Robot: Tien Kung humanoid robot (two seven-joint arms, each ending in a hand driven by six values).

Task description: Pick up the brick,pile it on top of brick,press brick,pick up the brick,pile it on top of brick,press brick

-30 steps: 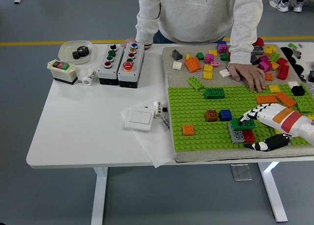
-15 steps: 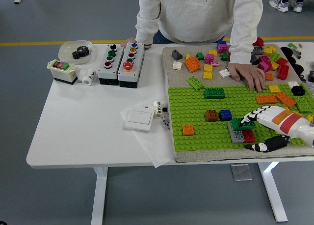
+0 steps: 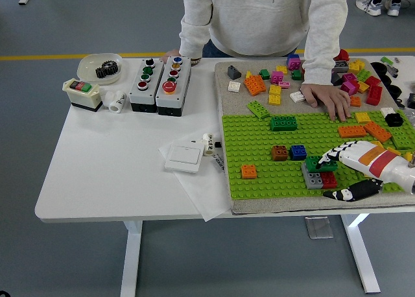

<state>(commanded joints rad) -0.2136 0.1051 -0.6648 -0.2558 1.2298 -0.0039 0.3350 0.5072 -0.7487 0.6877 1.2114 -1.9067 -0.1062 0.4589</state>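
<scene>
White and jointed, the right robot hand [image 3: 353,170] reaches in from the right over the near part of the green baseplate [image 3: 259,148], its fingers [image 3: 337,151] laid on a dark green brick [image 3: 320,163] and its dark thumb [image 3: 350,193] stretched along the near edge; whether it grips or only presses the brick I cannot tell. That brick sits on top of a grey brick [image 3: 314,178] with a red brick [image 3: 329,179] just beside it. Further left on the plate lies an orange brick [image 3: 248,171], and beyond it a brown brick [image 3: 279,152] close beside a blue brick [image 3: 298,152]. Left of the plate, a white switch [image 3: 183,158] rests on paper on the surface [image 3: 110,167]. At the far side a person's hand [image 3: 327,100] lies flat among loose bricks [image 3: 272,83].
</scene>
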